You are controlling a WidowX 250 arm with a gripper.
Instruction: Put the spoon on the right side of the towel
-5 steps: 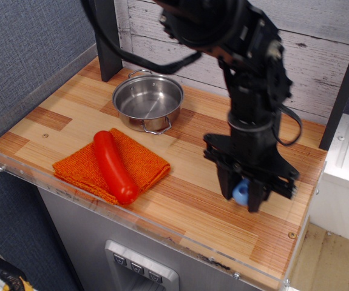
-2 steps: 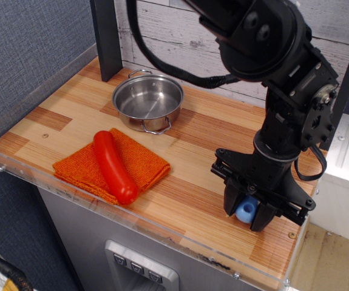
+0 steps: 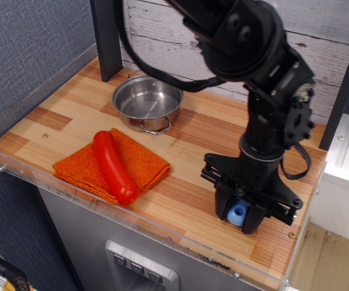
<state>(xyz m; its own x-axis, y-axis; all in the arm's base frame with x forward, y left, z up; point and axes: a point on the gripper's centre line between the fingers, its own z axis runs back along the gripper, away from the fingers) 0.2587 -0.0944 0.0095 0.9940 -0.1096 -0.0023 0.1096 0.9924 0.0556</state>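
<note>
My end effector (image 3: 240, 213) is clamped on the spoon (image 3: 238, 213); only the spoon's light-blue handle end shows between the jaws. It is positioned low over the front right area of the table (image 3: 192, 200). The towel (image 3: 111, 164) lies well apart to the left, with a red sausage (image 3: 113, 166) resting diagonally across it. A steel pot (image 3: 148, 102) stands behind the towel, near the back wall.
</note>
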